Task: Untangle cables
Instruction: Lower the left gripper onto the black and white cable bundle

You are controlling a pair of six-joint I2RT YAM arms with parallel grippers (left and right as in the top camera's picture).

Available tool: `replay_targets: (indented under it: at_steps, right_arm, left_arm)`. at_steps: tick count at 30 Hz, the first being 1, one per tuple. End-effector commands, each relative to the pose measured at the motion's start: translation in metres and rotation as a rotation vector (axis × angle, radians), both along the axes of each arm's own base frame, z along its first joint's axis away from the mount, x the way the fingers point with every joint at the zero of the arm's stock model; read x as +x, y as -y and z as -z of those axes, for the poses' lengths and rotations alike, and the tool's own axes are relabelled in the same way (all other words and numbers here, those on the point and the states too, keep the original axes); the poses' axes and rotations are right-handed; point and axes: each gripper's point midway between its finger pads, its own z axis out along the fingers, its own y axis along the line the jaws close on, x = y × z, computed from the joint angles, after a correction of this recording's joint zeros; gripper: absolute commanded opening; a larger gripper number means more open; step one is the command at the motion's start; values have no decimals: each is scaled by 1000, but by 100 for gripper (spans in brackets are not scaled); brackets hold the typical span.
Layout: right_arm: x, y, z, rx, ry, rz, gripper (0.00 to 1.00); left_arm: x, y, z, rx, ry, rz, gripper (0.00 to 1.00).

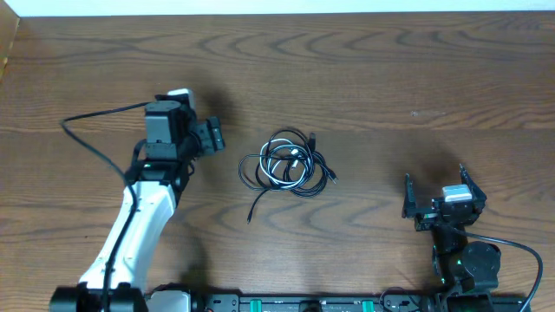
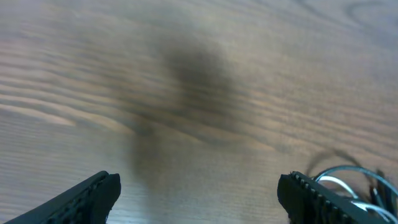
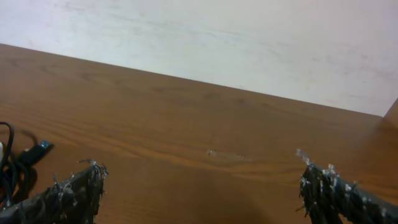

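Overhead, tangled cables (image 1: 288,165) on table (image 1: 390,78), left claw (image 1: 214,137) and right claw (image 1: 436,187) wide open, apparently holding nothing.

the right hand (image 3: 202,190) stands wide open, its two dark fingers (image 3: 71,196) in the lower corners, tips flecked with pale fuzz, nothing between them. the brown wood-grain worktop (image 3: 205,118) runs back to a white wall (image 3: 217,43). at the left edge lie black cables (image 3: 11,171), with one blue-tipped plug (image 3: 38,149).

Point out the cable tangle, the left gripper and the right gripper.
cable tangle (image 1: 289,163), overhead view, middle of the coil.
left gripper (image 2: 199,183), left wrist view, midway between fingertips.
right gripper (image 3: 200,169), right wrist view, midway between fingertips.
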Motion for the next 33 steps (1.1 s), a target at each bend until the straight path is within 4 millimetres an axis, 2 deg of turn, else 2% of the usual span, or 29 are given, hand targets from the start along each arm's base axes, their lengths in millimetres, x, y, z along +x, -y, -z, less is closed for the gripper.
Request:
replay_targets:
  at_steps: [1, 18, 21, 24, 25, 27, 28, 33]
  right_arm:
    - [0, 3, 0, 10, 0, 17, 99]
    - [0, 3, 0, 10, 0, 17, 99]
    - [0, 3, 0, 10, 0, 17, 99]
    - [0, 3, 0, 10, 0, 17, 99]
    - [0, 3, 0, 10, 0, 17, 99]
    - [0, 3, 0, 10, 0, 17, 99]
    - [0, 3, 0, 10, 0, 17, 99]
    - [0, 3, 0, 10, 0, 17, 99]
  left_arm:
    - [4, 9, 6, -4, -22, 19, 86]
    - [6, 10, 6, -4, -15, 23, 85]
    - [3, 23, 7, 26, -10, 141, 65]
    - [0, 42, 7, 41, -3, 231, 64]
    - [-1, 47, 7, 48, -1, 253, 65]
    - [-5, 62, 8, 82, 2, 328, 90]
    - [-9, 72, 9, 103, 4, 376, 95]
    - [-21, 102, 12, 167, 11, 531, 96]
